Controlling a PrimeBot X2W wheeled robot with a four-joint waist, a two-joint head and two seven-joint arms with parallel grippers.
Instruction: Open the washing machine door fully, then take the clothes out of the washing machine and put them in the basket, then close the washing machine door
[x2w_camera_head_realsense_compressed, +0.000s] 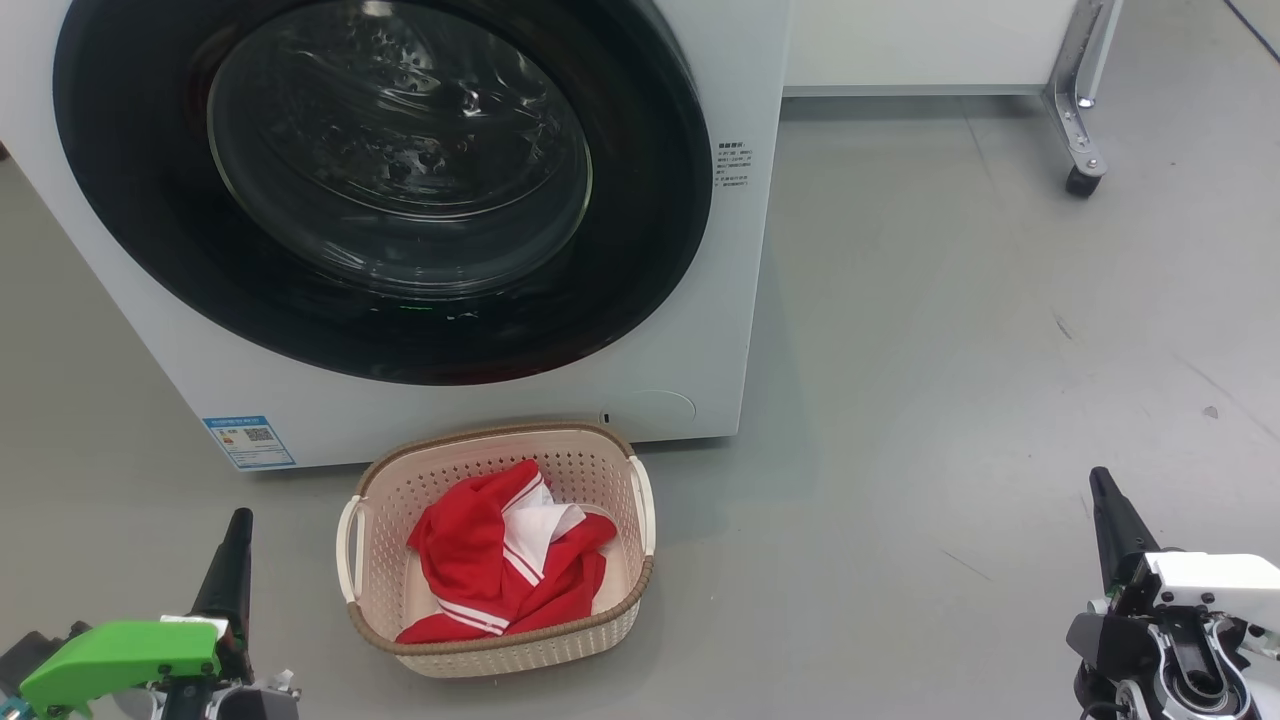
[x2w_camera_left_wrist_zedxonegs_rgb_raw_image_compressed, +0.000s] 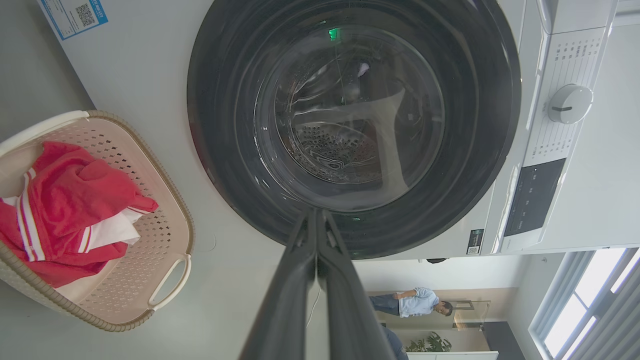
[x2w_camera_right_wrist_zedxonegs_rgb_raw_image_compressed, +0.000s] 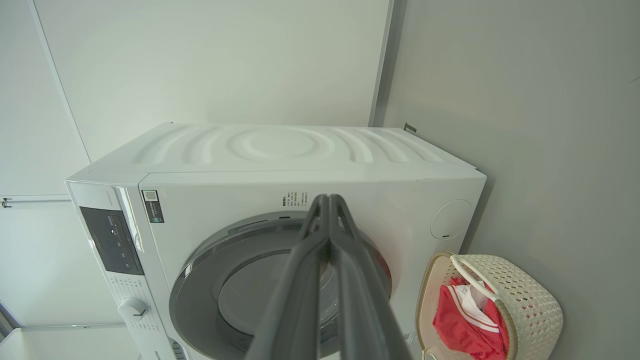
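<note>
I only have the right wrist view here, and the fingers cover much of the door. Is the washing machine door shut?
Observer: Yes; in the head view the washing machine door lies flat against the front.
Operator: Anything red inside the drum?
Observer: Through the glass in the left wrist view, the steel drum shows no red.
Operator: And the left hand?
Observer: The left hand has its fingers together, holding nothing.
</note>
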